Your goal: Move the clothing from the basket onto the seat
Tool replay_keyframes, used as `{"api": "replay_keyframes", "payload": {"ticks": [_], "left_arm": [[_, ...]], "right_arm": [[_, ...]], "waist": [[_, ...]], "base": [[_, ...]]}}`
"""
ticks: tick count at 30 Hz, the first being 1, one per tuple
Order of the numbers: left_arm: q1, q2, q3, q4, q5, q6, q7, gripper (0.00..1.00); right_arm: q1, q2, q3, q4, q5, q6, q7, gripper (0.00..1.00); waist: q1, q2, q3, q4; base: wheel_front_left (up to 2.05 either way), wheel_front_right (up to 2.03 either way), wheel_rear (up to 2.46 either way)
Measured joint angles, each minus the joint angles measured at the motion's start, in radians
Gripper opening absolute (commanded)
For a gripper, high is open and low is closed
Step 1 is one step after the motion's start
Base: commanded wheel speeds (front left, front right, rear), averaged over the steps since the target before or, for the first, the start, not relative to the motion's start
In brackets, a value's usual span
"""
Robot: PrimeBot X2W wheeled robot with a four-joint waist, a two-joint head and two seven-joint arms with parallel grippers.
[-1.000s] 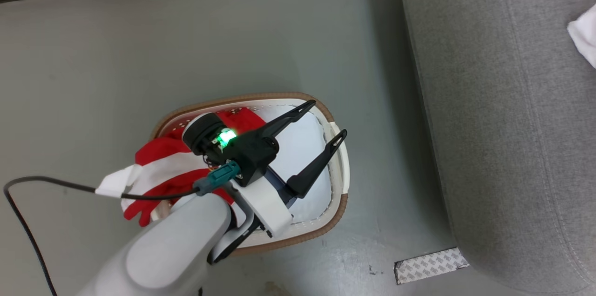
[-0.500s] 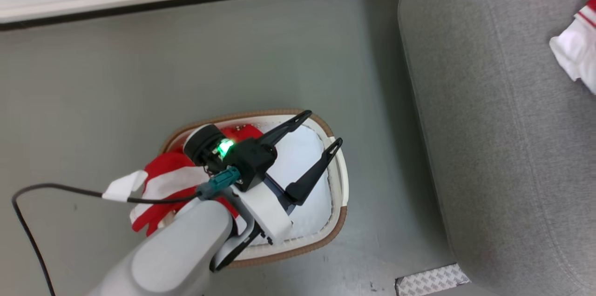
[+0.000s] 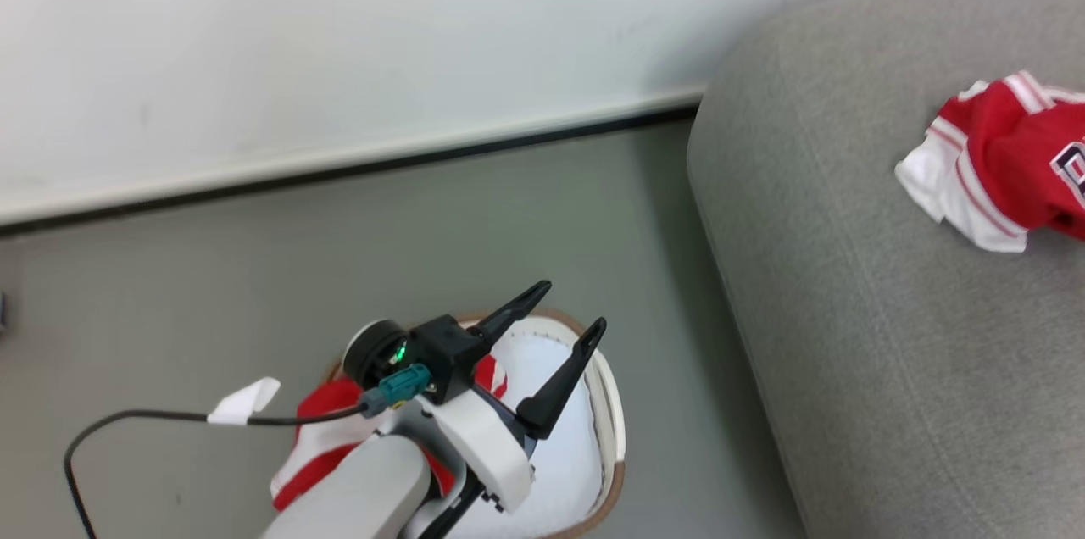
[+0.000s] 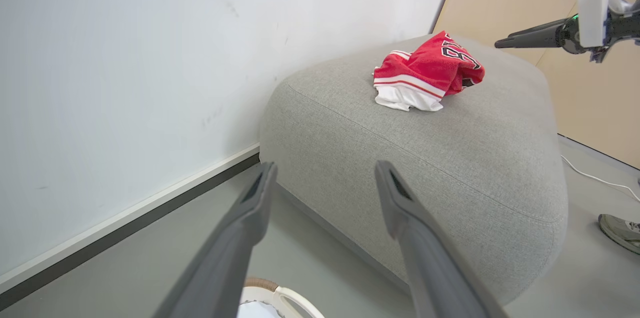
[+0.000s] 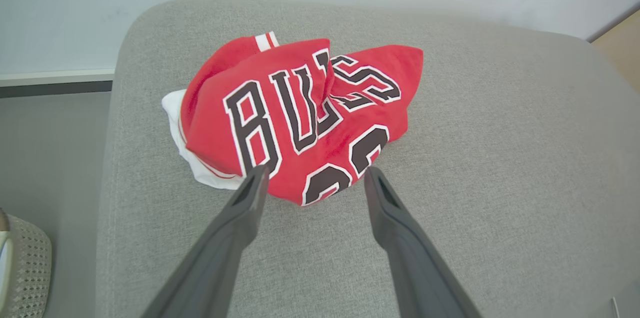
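Note:
The basket (image 3: 616, 437) stands on the floor at the bottom of the head view, with red-and-white clothing (image 3: 315, 456) hanging over its left side. My left gripper (image 3: 570, 308) hovers open and empty above the basket (image 4: 280, 297), pointing towards the seat (image 4: 450, 158). On the grey seat (image 3: 848, 310) lies a crumpled red jersey (image 3: 1009, 158) with black lettering (image 5: 310, 118). My right gripper (image 5: 316, 172) is open in the air, clear of the jersey, and holds nothing. The left wrist view shows the jersey (image 4: 430, 70) lying free, with the right arm's fingers (image 4: 535, 37) above and to its right.
A white wall with a dark skirting line (image 3: 339, 170) runs behind the floor. A pale pad (image 3: 559, 454) lines the basket. A black cable with a white tag (image 3: 242, 399) trails from my left arm. A shoe (image 4: 620, 230) and a white cord (image 4: 590, 175) lie beyond the seat.
The head camera has tilted up, so the basket has slid to the bottom of the picture and the jersey on the seat has come into view. My left gripper has stayed open over the basket.

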Motion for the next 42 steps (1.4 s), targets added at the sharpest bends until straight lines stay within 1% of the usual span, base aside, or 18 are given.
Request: {"api": "replay_keyframes", "payload": {"ticks": [3, 8, 12, 15, 18, 21, 25, 27, 30, 34, 36, 37, 38, 40, 41, 42], "left_arm": [[0.031, -0.011, 0.016, 0.007, -0.007, 0.009, -0.004, 1.0], [0.072, -0.016, 0.084, 0.003, -0.013, 0.039, -0.005, 1.0], [0.11, 0.003, 0.154, -0.009, -0.013, 0.06, -0.006, 1.0], [0.147, 0.018, 0.209, -0.019, -0.013, 0.08, -0.006, 1.0], [0.183, 0.027, 0.28, -0.033, -0.012, 0.104, -0.006, 1.0], [0.237, 0.03, 0.357, -0.053, -0.012, 0.121, -0.006, 1.0], [0.302, 0.025, 0.446, -0.077, 0.001, 0.123, -0.006, 1.0], [0.335, 0.014, 0.485, -0.084, 0.016, 0.122, -0.006, 1.0], [0.38, -0.005, 0.54, -0.092, 0.057, 0.12, -0.006, 1.0], [0.451, -0.051, 0.642, -0.126, 0.113, 0.12, -0.006, 1.0], [0.491, -0.077, 0.69, -0.146, 0.15, 0.113, -0.006, 1.0], [0.491, -0.077, 0.69, -0.146, 0.15, 0.113, -0.006, 1.0], [0.509, -0.089, 0.71, -0.152, 0.169, 0.108, -0.006, 1.0], [0.552, -0.117, 0.747, -0.157, 0.235, 0.085, -0.006, 1.0], [0.552, -0.117, 0.747, -0.157, 0.235, 0.085, -0.006, 1.0], [0.562, -0.119, 0.752, -0.151, 0.264, 0.077, -0.006, 1.0]], "right_arm": [[0.038, -0.026, 0.025, -0.081, 0.036, 0.0, -0.009, 1.0], [0.092, -0.05, 0.042, -0.227, 0.077, 0.0, -0.062, 1.0], [0.134, -0.046, 0.028, -0.32, 0.086, 0.0, -0.117, 1.0], [0.178, -0.023, -0.001, -0.379, 0.079, 0.0, -0.171, 1.0], [0.232, 0.029, -0.053, -0.425, 0.046, 0.0, -0.255, 1.0], [0.313, 0.096, -0.112, -0.448, 0.006, 0.0, -0.328, 1.0], [0.428, 0.209, -0.203, -0.472, -0.05, 0.0, -0.438, 1.0], [0.496, 0.266, -0.246, -0.474, -0.085, 0.0, -0.471, 1.0], [0.585, 0.35, -0.306, -0.478, -0.13, 0.0, -0.497, 1.0], [0.666, 0.461, -0.335, -0.528, -0.209, 0.0, -0.505, 1.0], [0.696, 0.501, -0.35, -0.552, -0.253, 0.0, -0.505, 1.0], [0.696, 0.501, -0.35, -0.552, -0.253, 0.0, -0.505, 1.0], [0.711, 0.523, -0.353, -0.558, -0.272, 0.0, -0.505, 1.0], [0.737, 0.562, -0.349, -0.576, -0.318, 0.0, -0.506, 1.0], [0.737, 0.562, -0.349, -0.576, -0.318, 0.0, -0.506, 1.0], [0.74, 0.565, -0.348, -0.577, -0.332, 0.0, -0.506, 1.0]], "waist": [[0.0, 0.0, -0.062, 0.003], [-0.0001, 0.0, -0.153, 0.021], [-0.0001, 0.0, -0.212, 0.045], [-0.0001, 0.0, -0.246, 0.07], [0.0, 0.0, -0.267, 0.096], [0.0, 0.0, -0.283, 0.118], [0.0001, 0.0, -0.293, 0.145], [0.0001, 0.0, -0.295, 0.157], [0.0001, 0.0, -0.295, 0.174], [0.0001, 0.0, -0.292, 0.18], [0.0002, 0.0, -0.289, 0.179], [0.0002, 0.0, -0.289, 0.179], [0.0002, 0.0, -0.288, 0.179], [0.0003, 0.0, -0.284, 0.177], [0.0003, 0.0, -0.284, 0.177], [0.0002, 0.0, -0.282, 0.177]], "base": [[0.0, 0.0, 0.0], [0.0, 0.0, 0.0], [0.0, 0.0, 0.0], [0.0, 0.0, 0.0], [0.0, 0.0, 0.0], [0.0, 0.0, 0.0], [0.0, 0.0, 0.0], [0.0, 0.0, 0.0], [0.0, 0.0, 0.0], [0.0, 0.0, 0.0], [0.0, 0.0, 0.0], [0.0, 0.0, 0.0], [0.0, 0.0, 0.0], [0.0, 0.0, 0.0], [0.0, 0.0, 0.0], [0.0, 0.0, 0.0]]}}
